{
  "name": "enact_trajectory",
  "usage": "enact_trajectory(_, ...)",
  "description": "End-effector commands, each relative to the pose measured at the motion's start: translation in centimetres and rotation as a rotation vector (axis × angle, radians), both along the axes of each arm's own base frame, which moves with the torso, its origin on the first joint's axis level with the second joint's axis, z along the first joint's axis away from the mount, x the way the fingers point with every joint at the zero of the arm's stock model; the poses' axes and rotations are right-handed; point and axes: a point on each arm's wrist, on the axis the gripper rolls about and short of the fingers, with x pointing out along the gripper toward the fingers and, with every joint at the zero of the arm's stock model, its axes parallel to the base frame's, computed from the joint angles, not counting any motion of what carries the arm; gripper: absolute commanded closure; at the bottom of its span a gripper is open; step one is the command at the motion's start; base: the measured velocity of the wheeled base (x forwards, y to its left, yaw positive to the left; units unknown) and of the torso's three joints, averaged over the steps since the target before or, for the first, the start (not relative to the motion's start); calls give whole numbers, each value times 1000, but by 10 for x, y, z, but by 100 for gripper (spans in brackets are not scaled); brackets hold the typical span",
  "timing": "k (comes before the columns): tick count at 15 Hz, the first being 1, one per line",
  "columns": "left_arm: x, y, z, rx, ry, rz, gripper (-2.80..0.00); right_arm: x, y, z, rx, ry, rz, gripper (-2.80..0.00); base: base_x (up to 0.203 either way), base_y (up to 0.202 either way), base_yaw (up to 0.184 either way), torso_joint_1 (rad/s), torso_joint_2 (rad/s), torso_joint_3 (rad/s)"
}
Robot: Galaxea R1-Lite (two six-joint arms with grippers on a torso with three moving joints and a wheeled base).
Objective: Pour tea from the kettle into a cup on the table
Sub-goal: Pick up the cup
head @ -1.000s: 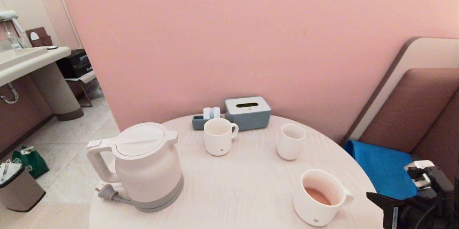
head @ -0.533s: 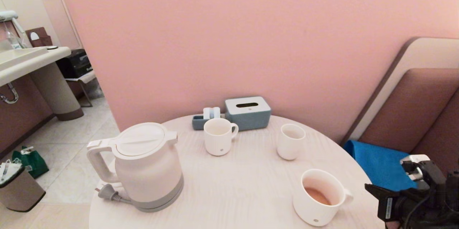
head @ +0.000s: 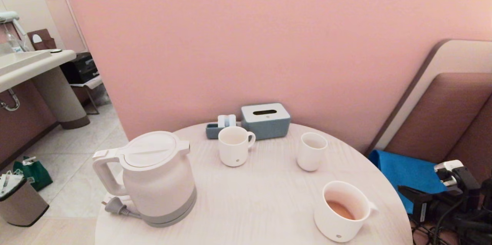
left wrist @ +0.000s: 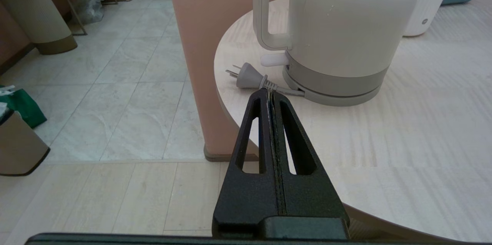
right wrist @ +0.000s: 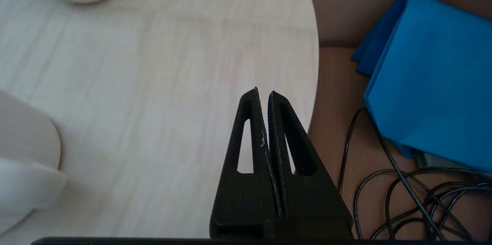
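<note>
Head view shows the kettle (head: 148, 177) upright in the lower left of the frame on the pale wood-grain bench (head: 253, 199), with its grey plug (head: 113, 206) lying beside its base. The cup (head: 342, 210) sits at lower right, and a shallow pool of reddish-brown tea (head: 340, 209) already lies in its bottom. By my reading the pour is done or nearly so, and both arms are off the work.

The right hand (right wrist: 263, 93) hangs past the bench's edge at the lower right of the head view, fingers pressed together on nothing, over brown seating, black cables and a blue cloth (head: 409, 177). The left hand (left wrist: 271, 92), also pressed together and empty, points at the plug, just short of the kettle's grey base band.

If more tea is wanted, the left hand must spread and take the smooth loop handle (left wrist: 265, 14). The kettle's plastic body is rounded and slick; the cup's sides are faintly ribbed.
</note>
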Motion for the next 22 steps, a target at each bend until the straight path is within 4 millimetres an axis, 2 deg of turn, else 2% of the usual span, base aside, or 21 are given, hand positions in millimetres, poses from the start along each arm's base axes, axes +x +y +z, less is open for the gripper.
enact_trajectory(1,0,0,0,0,2,1,0,-2,-2,2,4,-6,3,0,0,0,0,0,0,0)
enact_trajectory(3,0,0,0,0,2,1,0,-12,5,13,16,-7,47,0,0,0,0,0,0,0)
enact_trajectory(6,0,0,0,0,2,1,0,-39,21,30,34,27,115,0,0,0,0,0,0,0)
enact_trajectory(9,0,0,0,0,2,1,0,-63,36,30,94,207,184,0,0,0,0,0,0,0)
enact_trajectory(12,0,0,0,0,2,1,0,-67,53,33,141,263,274,0,0,0,0,0,0,0)
enact_trajectory(22,0,0,0,0,2,1,0,-57,52,35,141,270,216,0,0,0,0,0,0,0)
